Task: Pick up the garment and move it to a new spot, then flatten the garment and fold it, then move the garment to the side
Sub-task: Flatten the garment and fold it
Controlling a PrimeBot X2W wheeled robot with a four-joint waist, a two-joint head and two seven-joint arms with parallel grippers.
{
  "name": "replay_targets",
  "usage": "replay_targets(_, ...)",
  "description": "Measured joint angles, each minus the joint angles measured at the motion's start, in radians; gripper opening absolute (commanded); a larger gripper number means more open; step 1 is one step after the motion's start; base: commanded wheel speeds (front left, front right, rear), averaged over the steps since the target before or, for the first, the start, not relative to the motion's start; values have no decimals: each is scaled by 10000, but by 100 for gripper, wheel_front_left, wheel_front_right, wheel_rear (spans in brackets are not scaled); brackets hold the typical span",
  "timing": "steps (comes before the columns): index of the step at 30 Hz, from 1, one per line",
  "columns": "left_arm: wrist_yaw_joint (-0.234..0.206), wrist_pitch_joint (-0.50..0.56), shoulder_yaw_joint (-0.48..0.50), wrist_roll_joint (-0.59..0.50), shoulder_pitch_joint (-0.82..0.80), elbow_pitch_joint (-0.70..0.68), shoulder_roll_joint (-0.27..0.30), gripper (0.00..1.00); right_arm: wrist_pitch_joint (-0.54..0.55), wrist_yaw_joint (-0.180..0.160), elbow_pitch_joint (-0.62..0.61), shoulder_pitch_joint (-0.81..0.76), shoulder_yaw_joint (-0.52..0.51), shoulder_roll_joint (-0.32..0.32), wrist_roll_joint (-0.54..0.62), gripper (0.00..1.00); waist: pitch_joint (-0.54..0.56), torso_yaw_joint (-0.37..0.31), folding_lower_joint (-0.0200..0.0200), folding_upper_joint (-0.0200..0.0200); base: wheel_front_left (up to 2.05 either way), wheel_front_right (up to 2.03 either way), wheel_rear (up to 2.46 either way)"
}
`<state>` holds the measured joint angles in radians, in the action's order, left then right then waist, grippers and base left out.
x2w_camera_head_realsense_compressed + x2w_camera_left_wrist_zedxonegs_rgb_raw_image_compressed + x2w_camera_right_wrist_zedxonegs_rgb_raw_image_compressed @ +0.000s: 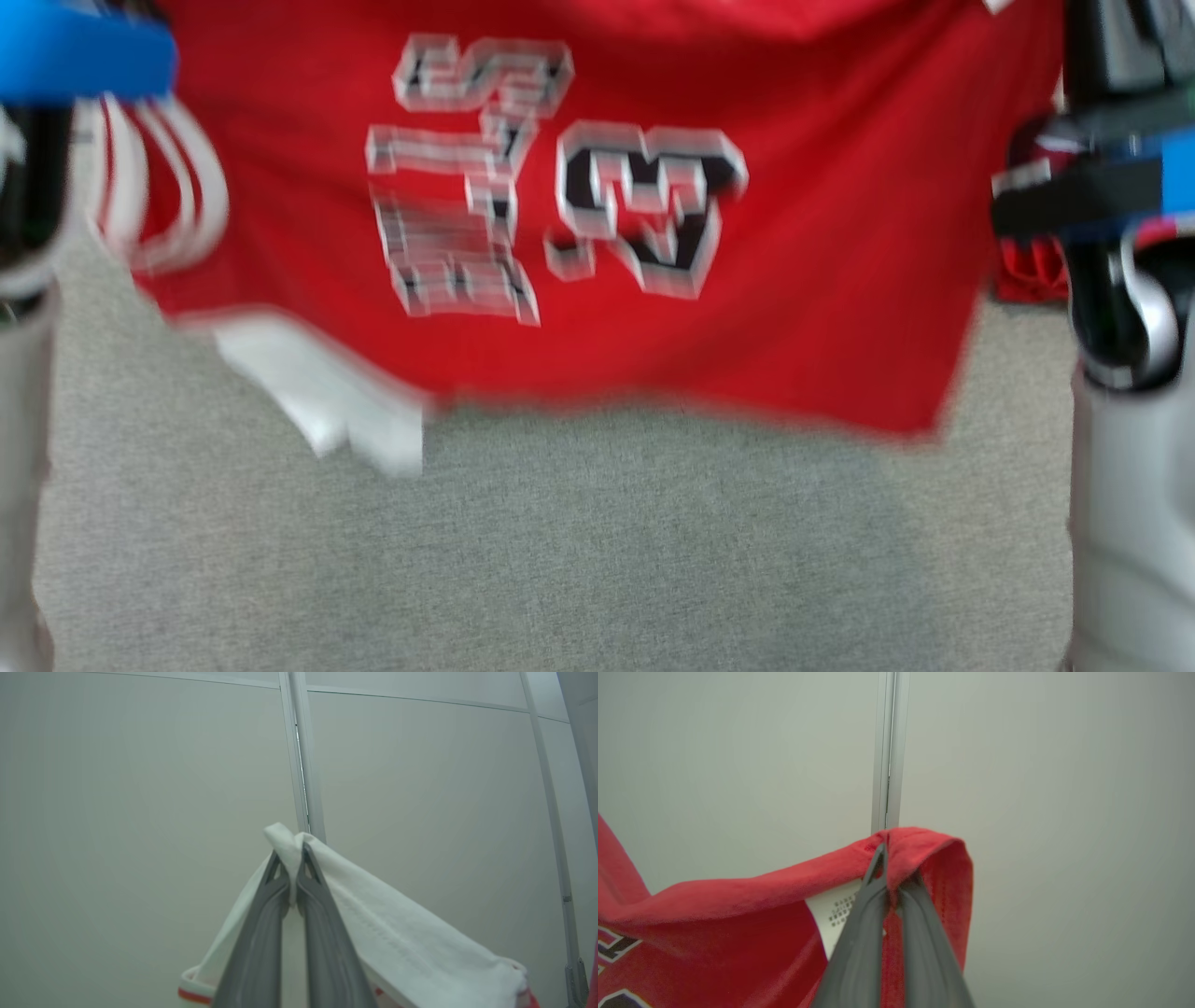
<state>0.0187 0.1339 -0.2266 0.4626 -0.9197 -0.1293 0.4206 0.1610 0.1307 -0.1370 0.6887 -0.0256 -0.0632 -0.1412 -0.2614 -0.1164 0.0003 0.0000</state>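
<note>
Red cloth hangs in the air in the head view: the shirt (822,280) is spread wide from 9 o'clock to 3 o'clock, with big letters (448,233) across its middle. Its bottom edge is low over the grey surface (597,560). I cannot tell if that edge touches, because the picture is blurry. The left fingers (259,942) are pinched tight on a white part (397,942) of the shirt, most likely a sleeve, up near 10 o'clock. The right fingers (924,947) are pinched tight on a red fold at the other top corner, up near 2 o'clock, just beside a small white tag (831,919). The shirt looks soft, light and floppy, so it will likely sag in the middle and swing when moved. It will not break. Thin cloth can slip out of a small pinch, so the best hold is on thick spots like seams, hems or shoulders, one on each side, pulled gently apart.
</note>
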Motion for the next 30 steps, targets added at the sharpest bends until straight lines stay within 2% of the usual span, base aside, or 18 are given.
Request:
replay_targets(7,186,-1072,-184,-803,-2600,2801,-174,0,-838,0,3480,3382,-65,63,846,0,-1013,12,0,0,0,0,0)
replay_targets(13,307,-2040,-527,-1101,-3485,4621,-706,0,-1475,0,5914,4802,178,119,1271,0,-1913,13,0,0,0,0,0)
replay_targets(22,600,-3452,-685,-518,-2180,6161,-1352,0,-3152,0,9045,4916,63,130,1453,0,-2974,629,0,0,0,0,0)
replay_targets(26,755,-3787,-550,-253,-1285,5979,-1337,0,-3691,0,9854,4564,203,134,1365,0,-3117,904,-1,0,0,0,0)
replay_targets(30,802,-3914,-203,61,-37,5258,-1254,0,-4015,0,10061,4020,311,140,1104,0,-2941,1014,-2,0,0,0,0)
